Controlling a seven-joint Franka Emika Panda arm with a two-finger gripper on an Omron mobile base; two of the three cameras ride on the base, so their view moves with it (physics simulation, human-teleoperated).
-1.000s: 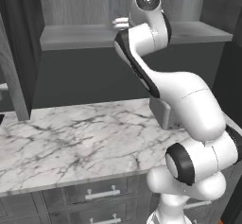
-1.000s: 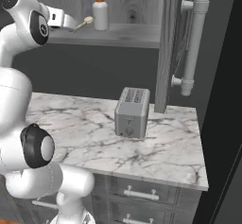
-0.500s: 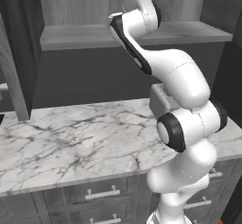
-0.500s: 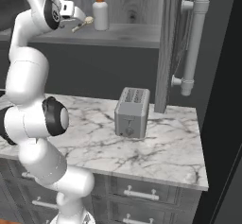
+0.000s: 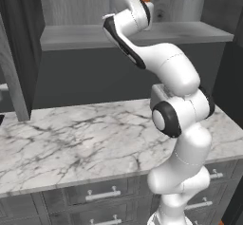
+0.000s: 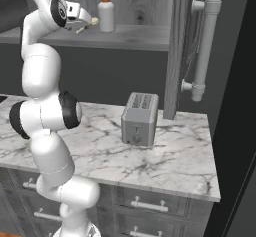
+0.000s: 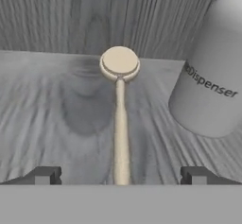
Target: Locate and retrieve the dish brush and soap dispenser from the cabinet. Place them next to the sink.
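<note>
While our gripper (image 7: 121,175) stands with its jaws wide apart and nothing between them but air, the brush (image 7: 120,119) lies flat on the shelf (image 7: 52,109) straight ahead, its thin handle running back between the two fingertips (image 7: 45,175) and its round pale head farthest from us, near the rear wall. Over the last second we have kept the arm at shelf height and edged a little farther forward, so in the right base view the gripper (image 6: 82,21) now sits at the shelf's front edge, just over the brush (image 6: 80,29). That puts us in line for the first pick, though nothing is held yet. Beside the brush on the shelf, to its right and near but apart from it, stands the dispenser (image 7: 212,72), upright, its orange pump showing in the right base view (image 6: 105,12). We judge the next move as a short advance and a close on the handle, keeping clear of the dispenser. Farther out, below the shelf, a toaster (image 6: 139,118) sits on the counter (image 6: 175,156), and the open door (image 6: 177,46) with its bar handle (image 6: 206,41) hangs to the shelf's right.
</note>
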